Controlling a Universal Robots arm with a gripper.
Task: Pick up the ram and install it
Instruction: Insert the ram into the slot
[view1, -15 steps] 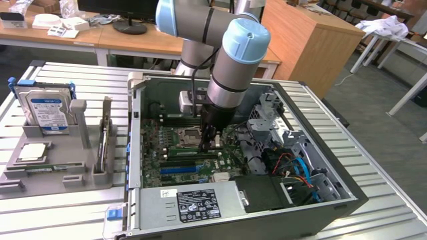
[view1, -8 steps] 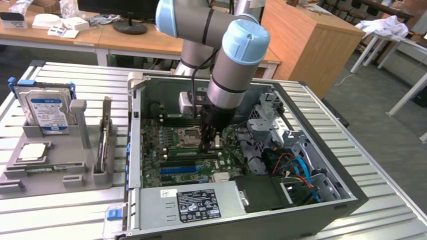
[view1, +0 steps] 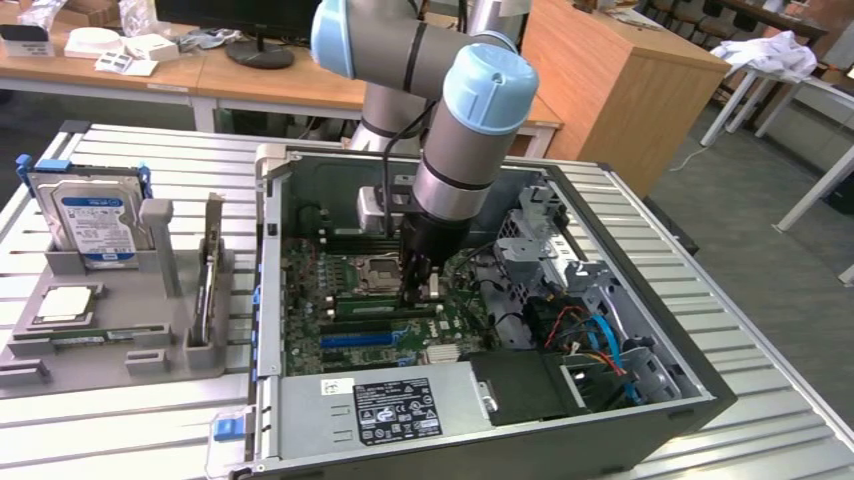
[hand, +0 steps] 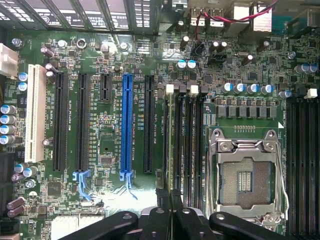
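The ram (view1: 380, 309) is a thin green stick standing on edge in the row of memory slots (hand: 187, 145) on the motherboard, inside the open computer case. In the wrist view the ram (hand: 167, 145) appears edge-on as a narrow strip in the slot nearest the blue expansion slot (hand: 126, 125). My gripper (view1: 424, 290) reaches down into the case over one end of the stick. Its black fingers (hand: 162, 215) are shut together, with the gripper (hand: 169, 197) right at that end of the ram. I cannot tell whether the tips touch or pinch the stick.
The open CPU socket (hand: 245, 175) lies beside the memory slots. A power supply (view1: 387, 410) and a bundle of cables (view1: 587, 330) fill the near side of the case. On the exterior view's left, a grey fixture tray (view1: 107, 360) holds a hard drive (view1: 94, 220).
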